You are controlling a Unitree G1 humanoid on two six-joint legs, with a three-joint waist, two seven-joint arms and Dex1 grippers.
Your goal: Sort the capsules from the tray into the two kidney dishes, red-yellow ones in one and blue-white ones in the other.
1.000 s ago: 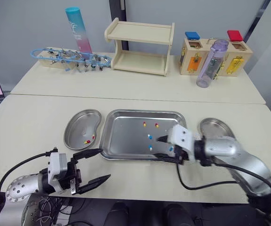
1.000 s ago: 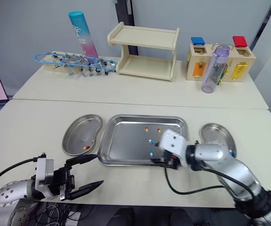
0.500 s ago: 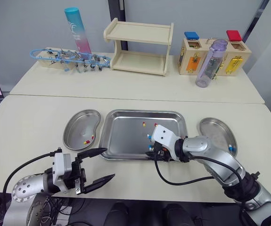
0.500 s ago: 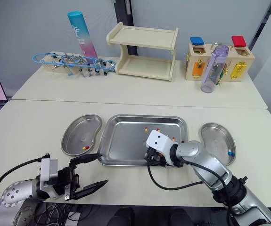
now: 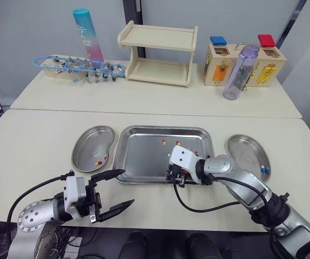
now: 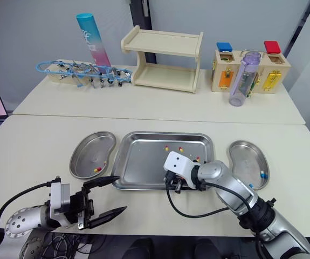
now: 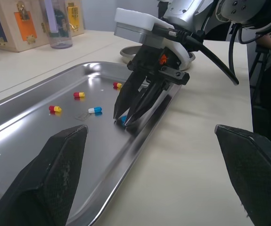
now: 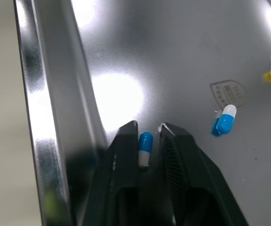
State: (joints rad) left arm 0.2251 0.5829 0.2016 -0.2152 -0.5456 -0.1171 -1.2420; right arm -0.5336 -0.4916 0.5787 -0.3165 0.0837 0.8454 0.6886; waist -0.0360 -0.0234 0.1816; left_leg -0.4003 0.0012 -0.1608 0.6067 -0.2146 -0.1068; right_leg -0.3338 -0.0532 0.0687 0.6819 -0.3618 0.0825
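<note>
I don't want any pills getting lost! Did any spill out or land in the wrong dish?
Nothing stands out. The left dish holds red-yellow capsules, the right dish holds blue-white capsules, and the other capsules lie inside the tray.

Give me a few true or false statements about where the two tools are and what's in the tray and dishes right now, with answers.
The left tool is open and holds nothing. True.
The right tool grips a red-yellow capsule in mid-air. False: it is down in the tray, a blue-white capsule between its fingers.
The left kidney dish holds red-yellow capsules. True.
The tray is empty. False: loose capsules of both colours lie in it.
</note>
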